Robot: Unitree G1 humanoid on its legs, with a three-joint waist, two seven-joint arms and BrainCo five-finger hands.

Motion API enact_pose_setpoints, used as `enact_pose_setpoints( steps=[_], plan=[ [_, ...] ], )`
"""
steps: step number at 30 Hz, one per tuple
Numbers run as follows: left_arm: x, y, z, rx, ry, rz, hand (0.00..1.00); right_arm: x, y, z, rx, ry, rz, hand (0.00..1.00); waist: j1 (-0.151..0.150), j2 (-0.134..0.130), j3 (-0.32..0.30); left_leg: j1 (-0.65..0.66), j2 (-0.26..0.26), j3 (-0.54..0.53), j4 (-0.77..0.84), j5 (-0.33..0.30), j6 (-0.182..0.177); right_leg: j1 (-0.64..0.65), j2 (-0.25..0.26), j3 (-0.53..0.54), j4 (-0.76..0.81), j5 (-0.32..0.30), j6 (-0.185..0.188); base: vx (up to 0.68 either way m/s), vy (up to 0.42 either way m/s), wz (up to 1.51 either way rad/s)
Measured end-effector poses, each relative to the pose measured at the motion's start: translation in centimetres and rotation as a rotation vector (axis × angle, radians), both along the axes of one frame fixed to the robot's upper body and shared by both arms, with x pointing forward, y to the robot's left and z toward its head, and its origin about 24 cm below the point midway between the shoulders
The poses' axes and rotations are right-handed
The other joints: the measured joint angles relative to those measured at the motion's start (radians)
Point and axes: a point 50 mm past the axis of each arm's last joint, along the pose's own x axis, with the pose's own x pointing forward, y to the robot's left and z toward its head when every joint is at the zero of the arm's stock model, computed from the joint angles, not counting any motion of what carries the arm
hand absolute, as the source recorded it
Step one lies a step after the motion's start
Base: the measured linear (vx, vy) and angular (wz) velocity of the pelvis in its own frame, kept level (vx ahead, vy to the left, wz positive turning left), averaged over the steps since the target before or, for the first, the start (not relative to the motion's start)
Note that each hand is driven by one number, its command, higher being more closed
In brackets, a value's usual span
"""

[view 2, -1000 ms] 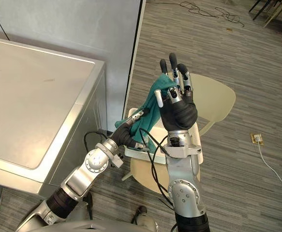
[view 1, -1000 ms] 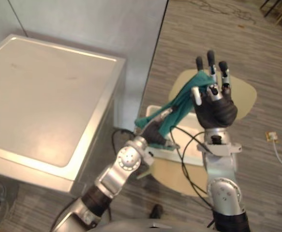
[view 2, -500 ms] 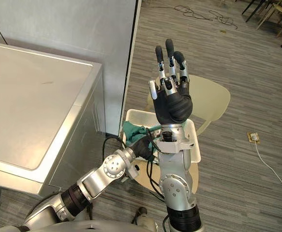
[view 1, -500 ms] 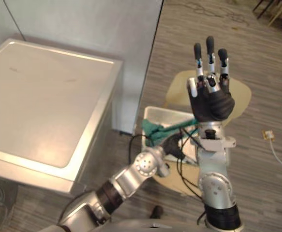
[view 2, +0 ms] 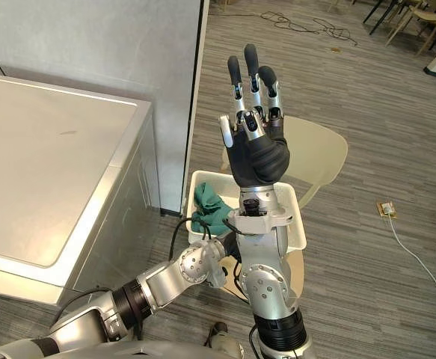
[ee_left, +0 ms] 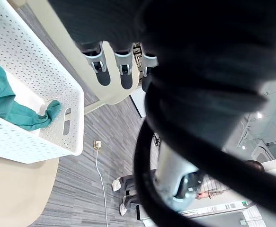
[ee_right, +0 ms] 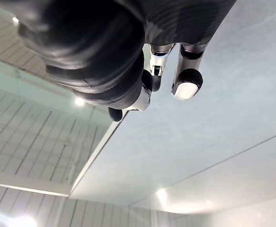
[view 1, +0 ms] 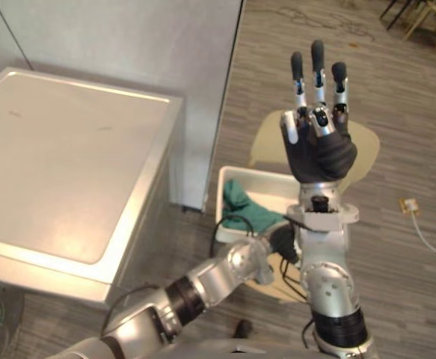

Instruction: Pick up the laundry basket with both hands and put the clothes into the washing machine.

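Observation:
The white perforated laundry basket (view 1: 231, 182) stands on a beige chair (view 1: 361, 149) to the right of the washing machine (view 1: 68, 157), a silver box with a flat closed top. A green cloth (view 2: 209, 209) lies heaped in the basket's left end, also seen as the green cloth (ee_left: 14, 113) against the basket wall (ee_left: 33, 56). My left hand (view 2: 229, 247) is low at the basket's near side, behind my right forearm; its fingers (ee_left: 121, 71) hold nothing. High above the basket, my right hand (view 1: 318, 146) is raised with straight, empty fingers (ee_right: 185, 85).
A grey wall panel (view 1: 150, 52) stands behind the machine and beside the chair. A floor socket (view 1: 408, 206) with a white cable lies to the right on the striped floor. A person's legs (ee_left: 126, 187) are farther off.
The green cloth, held up between both hands a second ago, has come down into the basket. My left hand has let it go and drawn back. The right hand stays raised.

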Motion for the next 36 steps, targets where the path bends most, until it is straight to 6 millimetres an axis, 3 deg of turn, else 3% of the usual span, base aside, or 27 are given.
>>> enact_pose_setpoints(
  steps=[1,2,6,11,15,16,18,20,29,36],
  plan=[
    [0.0,0.0,0.0,0.0,0.0,0.0,0.0,0.0,0.0,-0.1,-0.001,0.005,-0.003,1.0,-0.001,0.0,0.0,0.0,-0.001,0.0,-0.002,0.0,0.0,0.0,0.0,0.0,-0.001,0.0,0.0,0.0,0.0,0.0],
    [0.0,0.0,0.0,0.001,0.001,0.001,0.0,0.0,-0.1,-0.3,-0.007,0.014,-0.012,0.0,-0.001,-0.001,0.0,0.0,-0.001,-0.001,-0.004,0.001,0.0,0.0,-0.001,-0.001,-0.001,0.0,0.0,0.0,0.0,0.0],
    [0.2,0.3,-0.5,0.012,0.015,0.015,0.0,0.4,-1.4,-2.1,-0.036,0.114,-0.09,0.0,-0.004,-0.005,-0.001,0.0,-0.009,-0.009,-0.022,0.01,0.0,0.0,-0.002,-0.005,-0.001,0.001,0.001,0.02,-0.01,0.08],
    [0.3,1.5,-0.7,-0.014,0.039,0.028,0.0,0.9,-5.9,-3.1,-0.252,0.19,-0.402,0.0,-0.015,-0.01,0.001,-0.003,-0.023,-0.014,-0.037,0.016,0.002,-0.003,-0.011,-0.01,-0.004,-0.001,0.004,0.02,0.007,0.05],
    [0.5,3.6,-2.1,-0.002,0.113,0.085,0.0,1.5,-6.7,-7.0,-0.593,0.385,-0.599,0.0,-0.021,-0.015,0.002,-0.019,-0.026,-0.031,-0.036,0.019,0.003,-0.008,-0.012,-0.029,-0.002,-0.002,0.002,0.02,-0.01,0.13],
    [0.4,4.7,-2.7,0.003,0.142,0.113,0.0,1.9,-7.6,-9.2,-0.716,0.497,-0.656,0.0,-0.019,-0.016,0.003,-0.039,-0.03,-0.048,-0.035,0.025,0.004,-0.014,-0.013,-0.046,-0.002,-0.003,0.001,0.0,-0.01,0.32],
    [0.2,5.7,-2.8,-0.011,0.154,0.135,0.0,2.2,-8.8,-11.1,-0.811,0.605,-0.711,0.0,-0.011,-0.017,0.007,-0.058,-0.033,-0.066,-0.034,0.031,0.004,-0.021,-0.015,-0.062,0.0,-0.004,0.0,-0.01,-0.003,0.3],
    [-0.3,7.1,-2.2,-0.055,0.156,0.15,0.0,2.3,-10.3,-12.7,-0.888,0.714,-0.807,0.0,0.016,-0.017,0.04,-0.072,-0.036,-0.082,-0.027,0.036,0.006,-0.023,-0.02,-0.083,0.014,-0.01,-0.002,-0.03,-0.003,0.24],
    [-0.9,9.8,-0.5,-0.181,0.146,0.263,0.0,3.9,-13.0,-12.5,-1.003,0.791,-1.031,0.0,0.069,0.011,0.171,-0.19,-0.038,-0.127,0.032,0.044,0.009,-0.121,-0.052,-0.118,0.111,-0.053,-0.016,-0.06,-0.004,0.14],
    [-0.7,12.0,-0.8,-0.213,0.162,0.38,0.0,6.0,-15.4,-8.9,-0.981,0.723,-1.176,0.0,0.089,0.023,0.25,-0.249,-0.017,-0.109,0.061,0.04,0.009,-0.185,-0.049,-0.108,0.124,-0.049,-0.021,0.01,0.0,-0.08]
  ],
)
